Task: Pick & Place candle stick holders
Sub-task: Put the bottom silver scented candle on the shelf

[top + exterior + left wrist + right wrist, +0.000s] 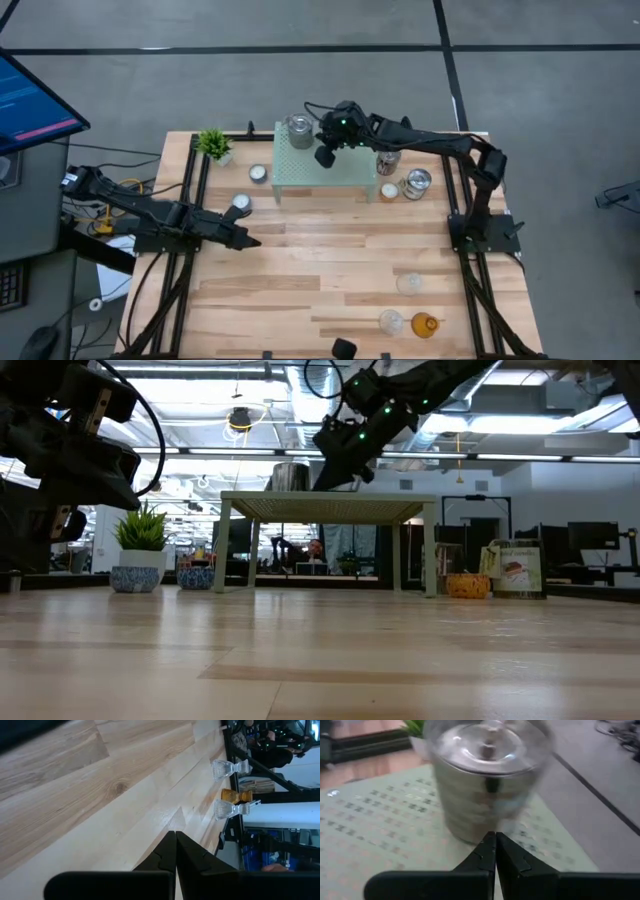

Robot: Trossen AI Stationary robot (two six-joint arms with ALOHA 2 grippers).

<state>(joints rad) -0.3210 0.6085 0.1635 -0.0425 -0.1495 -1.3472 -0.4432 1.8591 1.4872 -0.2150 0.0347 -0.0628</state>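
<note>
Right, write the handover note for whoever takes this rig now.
Right claw: shut, empty, above the pale green mesh stand, beside the silvery jar standing on it.
Left claw: shut, empty, waiting low over the table's left side.
Done: that one jar is on the stand.
Left on the table: two silvery jars; orange tealight cup; two blue-grey tealight cups and; two clear cups and and the amber cup near the front.
</note>
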